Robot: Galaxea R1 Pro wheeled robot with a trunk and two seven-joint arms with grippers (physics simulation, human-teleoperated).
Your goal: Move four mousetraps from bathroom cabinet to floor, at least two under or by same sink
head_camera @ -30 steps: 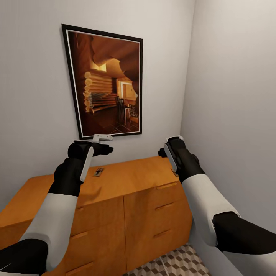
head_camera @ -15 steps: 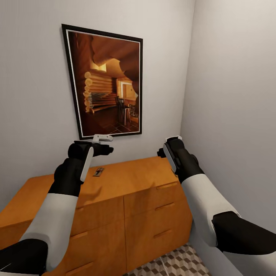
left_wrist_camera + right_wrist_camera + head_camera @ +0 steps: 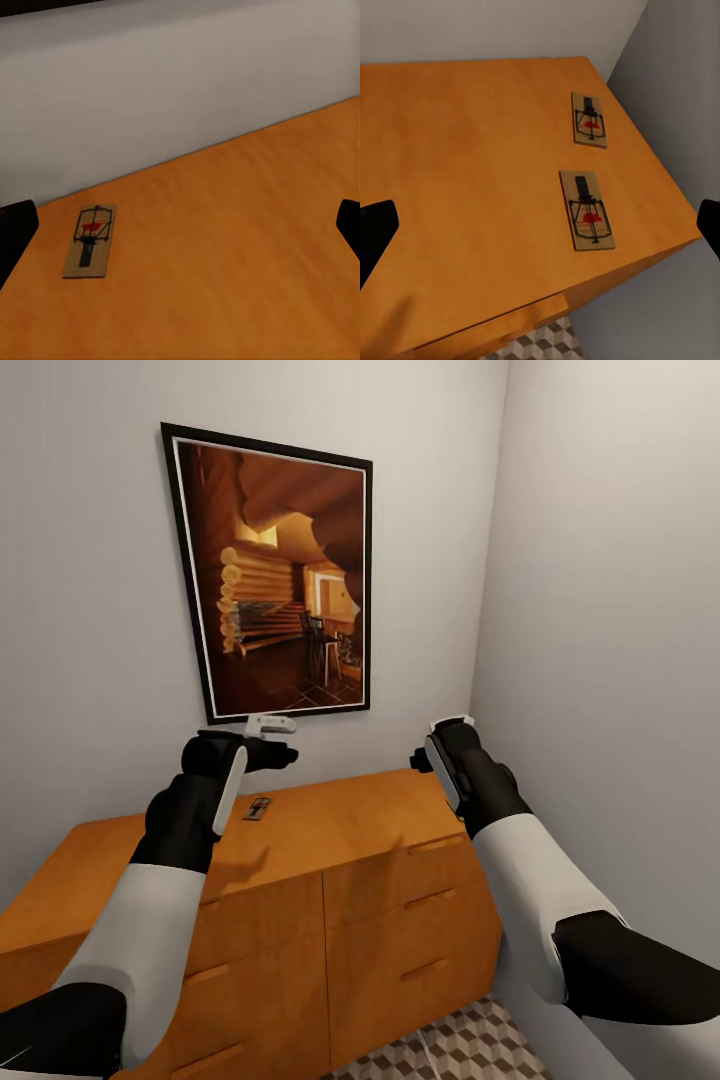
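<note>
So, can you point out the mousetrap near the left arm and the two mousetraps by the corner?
lone mousetrap (image 3: 90, 241), left wrist view, board middle
nearer corner mousetrap (image 3: 586, 210), right wrist view, board middle
farther corner mousetrap (image 3: 589, 120), right wrist view, board middle

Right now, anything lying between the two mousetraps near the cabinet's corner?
No. In the right wrist view, only bare cabinet top separates the nearer mousetrap from the farther mousetrap.

both arms are showing smooth white shells along the forearms, giving way to glossy black segments at the wrists and elbows. the left gripper (image 3: 268, 740) is carrying a pale grey-white piece on top, possibly a camera mount.
</note>
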